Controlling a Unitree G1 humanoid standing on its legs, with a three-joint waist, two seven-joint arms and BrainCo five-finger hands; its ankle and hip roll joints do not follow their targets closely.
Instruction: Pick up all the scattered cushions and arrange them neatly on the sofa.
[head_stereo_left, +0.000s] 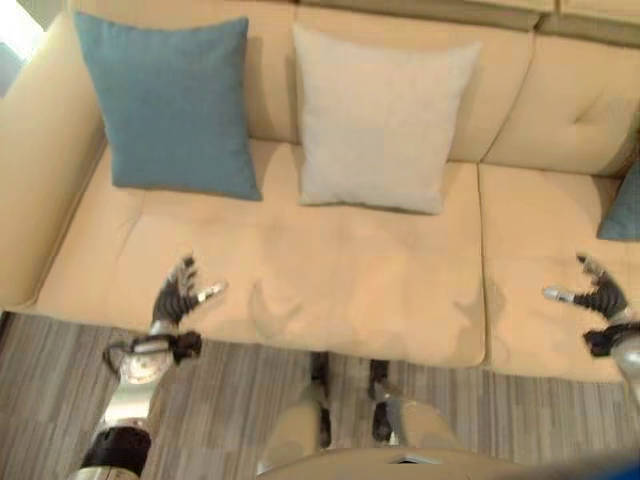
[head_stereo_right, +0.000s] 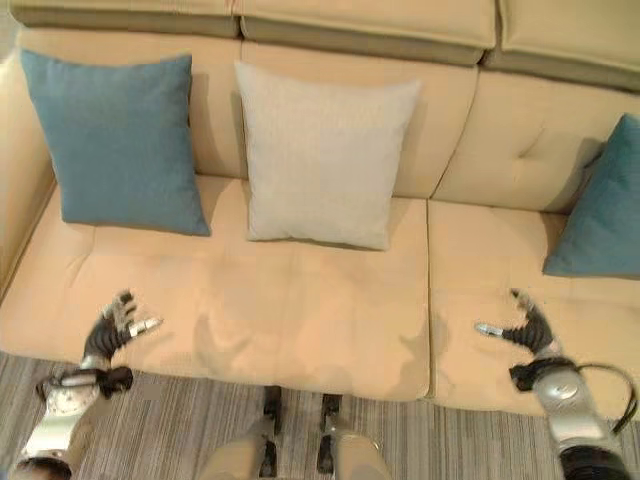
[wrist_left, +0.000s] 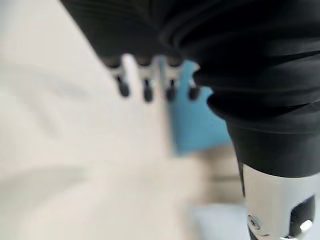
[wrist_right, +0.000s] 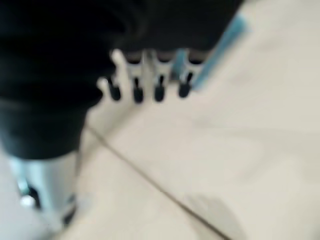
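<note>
A blue cushion leans upright against the sofa back at the left, and a cream cushion stands beside it. Another blue cushion leans at the right end of the sofa. My left hand hovers over the front edge of the left seat, fingers relaxed and empty. Over the right seat's front edge, my right hand is held the same way, open and holding nothing. In the left wrist view the fingers point toward a blue cushion.
The beige sofa has wide bare seat room in front of the cushions. Its left armrest rises beside the blue cushion. Striped grey carpet runs along the sofa's front.
</note>
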